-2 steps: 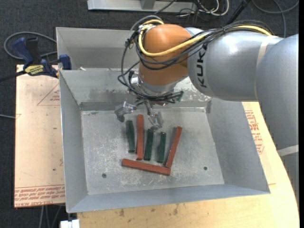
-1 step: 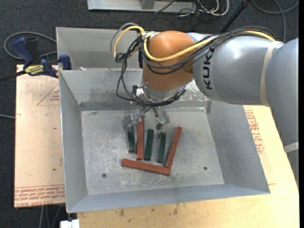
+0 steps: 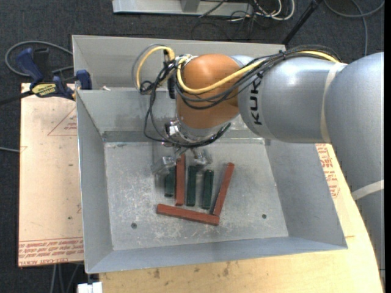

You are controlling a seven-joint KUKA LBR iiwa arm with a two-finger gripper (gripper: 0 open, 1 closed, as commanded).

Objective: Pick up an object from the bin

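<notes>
— Looking down from the overhead camera, where did the claw (image 3: 183, 161) sit?

— Toward twelve o'clock of the bin (image 3: 122, 224) floor, under the orange wrist cover (image 3: 206, 90). Its fingers (image 3: 166, 163) looked spread wide, one on either side of the far end of a long red-brown bar (image 3: 180, 187). Nothing was gripped or lifted.

— And that bar?

— It lay flat near the floor's middle, its long axis running twelve to six, stretching away from the claw toward six o'clock. Dark green bars (image 3: 191, 187) lay parallel just beside it, at nine and at three. A slanted red-brown bar (image 3: 223, 187) leaned off at three o'clock, and a third red-brown bar (image 3: 186, 213) lay crosswise at six, along the ends of the others.

— So the grip?

— I judged it would close nine-to-three, across the bar's narrow width. The green neighbours were tight enough alongside to get caught too.

— Any writing?

— "KUKA" in black on the grey arm (image 3: 305, 102), reading up its side. No labels that I could read on the bars.
</notes>
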